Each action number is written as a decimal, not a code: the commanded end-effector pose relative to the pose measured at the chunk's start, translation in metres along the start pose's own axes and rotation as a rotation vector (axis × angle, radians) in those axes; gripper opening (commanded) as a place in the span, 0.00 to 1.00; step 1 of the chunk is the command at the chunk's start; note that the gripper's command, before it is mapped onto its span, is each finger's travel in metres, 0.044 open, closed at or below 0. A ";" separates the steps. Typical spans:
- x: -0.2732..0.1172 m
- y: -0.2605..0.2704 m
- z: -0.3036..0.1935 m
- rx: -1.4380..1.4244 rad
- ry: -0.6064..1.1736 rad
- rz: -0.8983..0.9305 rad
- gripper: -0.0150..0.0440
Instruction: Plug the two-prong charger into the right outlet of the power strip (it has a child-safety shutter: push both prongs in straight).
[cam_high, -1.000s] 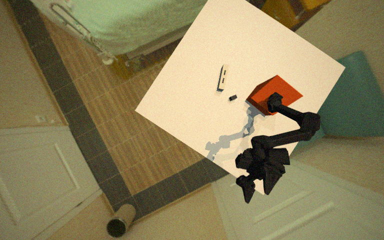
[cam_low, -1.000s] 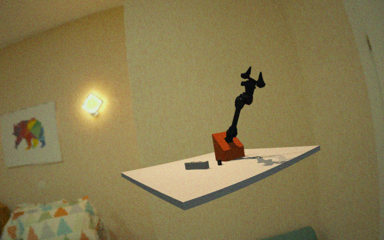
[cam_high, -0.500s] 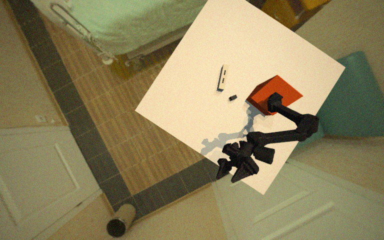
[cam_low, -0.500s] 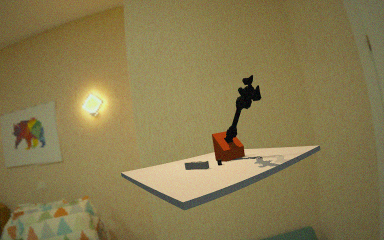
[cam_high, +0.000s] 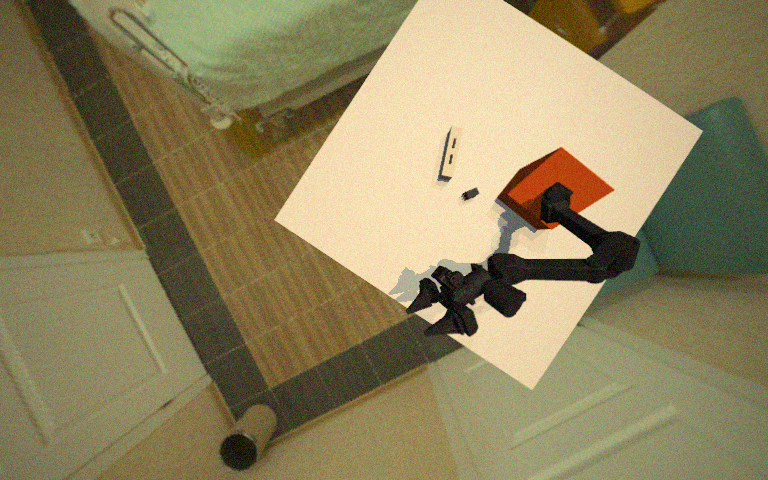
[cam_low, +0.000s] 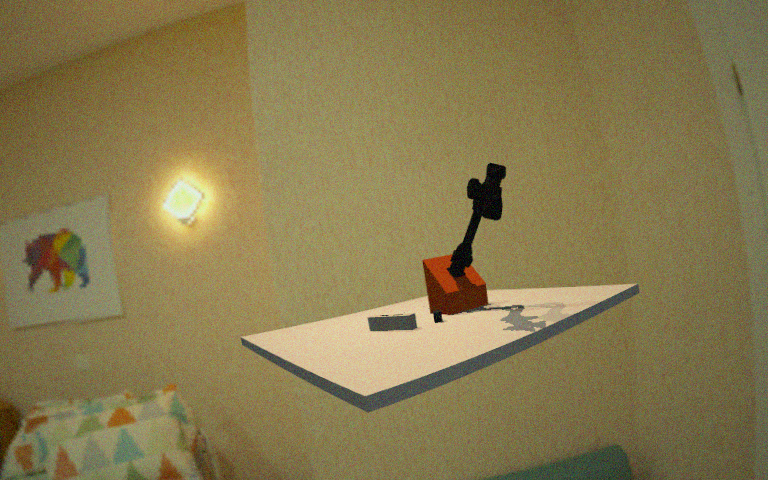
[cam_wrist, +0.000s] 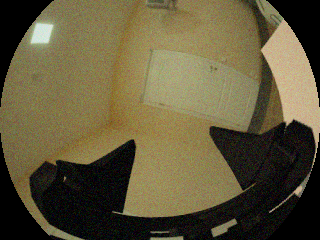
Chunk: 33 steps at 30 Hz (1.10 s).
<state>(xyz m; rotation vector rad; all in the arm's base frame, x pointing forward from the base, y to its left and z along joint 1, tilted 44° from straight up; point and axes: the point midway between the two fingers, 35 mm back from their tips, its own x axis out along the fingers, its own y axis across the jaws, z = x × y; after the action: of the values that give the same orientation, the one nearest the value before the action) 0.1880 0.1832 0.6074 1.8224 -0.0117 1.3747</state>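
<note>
Pale walls (cam_low: 396, 141) stand behind a cream table (cam_high: 351, 198) (cam_low: 339, 356) (cam_wrist: 295, 75), and a bed (cam_high: 254, 56) with a green cover is close by. On the table is an orange block (cam_high: 583, 181) (cam_low: 438, 266), with the black arm (cam_high: 566, 270) (cam_low: 471, 229) rising from it.

The gripper (cam_high: 417, 322) (cam_low: 488, 192) (cam_wrist: 174, 138) is wide open, with nothing in it. It is up high, near the table's edge, well apart from the charger (cam_high: 471, 194) (cam_low: 437, 317). The charger is on the table, between the strip (cam_high: 451, 153) (cam_low: 391, 322) and the block, near one end of the strip. It is not plugged in.

I think the job is at its first step: go and get the charger. The next move should bring the gripper over to it, point the fingers down and line them up with its sides. A bad grip could leave the prongs crooked (and the shutter wants both to go in straight).

From the top, I can see two dark marks on the strip, which I take to be the outlets. The outside view shows how high the arm is, but it hides the gap between the fingers. The wrist view shows that gap well, with a white door (cam_wrist: 190, 80) past it, but no charger or strip.
</note>
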 end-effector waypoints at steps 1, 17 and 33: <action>-0.003 -0.034 0.009 -0.114 -0.002 -0.104 1.00; -0.034 -0.140 0.051 -0.515 0.058 -0.470 1.00; -0.096 -0.225 0.091 -0.820 0.231 -0.808 1.00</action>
<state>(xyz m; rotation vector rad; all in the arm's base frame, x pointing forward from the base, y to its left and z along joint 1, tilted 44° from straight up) 0.3166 0.2318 0.4164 0.9003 0.1806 0.8237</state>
